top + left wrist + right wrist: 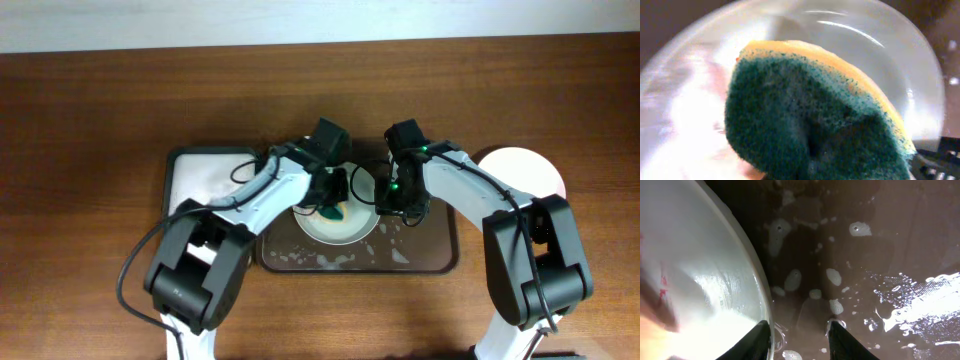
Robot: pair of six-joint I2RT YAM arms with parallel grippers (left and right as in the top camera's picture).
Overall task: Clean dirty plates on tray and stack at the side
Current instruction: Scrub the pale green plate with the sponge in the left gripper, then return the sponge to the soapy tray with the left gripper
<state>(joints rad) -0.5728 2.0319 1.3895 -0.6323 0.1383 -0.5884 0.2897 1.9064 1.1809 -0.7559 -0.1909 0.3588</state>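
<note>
Left hand [332,192]: closed on sponge [805,125], over plate [345,232] lying on the wet brown tray [440,255].
Red smears [662,280] remain toward the plate's middle: scrub there lightly, in circles.
Right hand [800,340]: fingers apart, one at the plate's rim; best used as a brace.
Side plate [520,170]: on the surface [100,100], right of tray.

The sponge [810,115] in my left tool [335,198] has a coarse, fibrous green scouring face over soft yellow foam. Behind it the plate [880,50] is smooth, glossy, wet. Under my right tool [801,339] the brown tray [880,245] gleams wet, sud-flecked; the bench [90,120] looks like satin wood.
</note>
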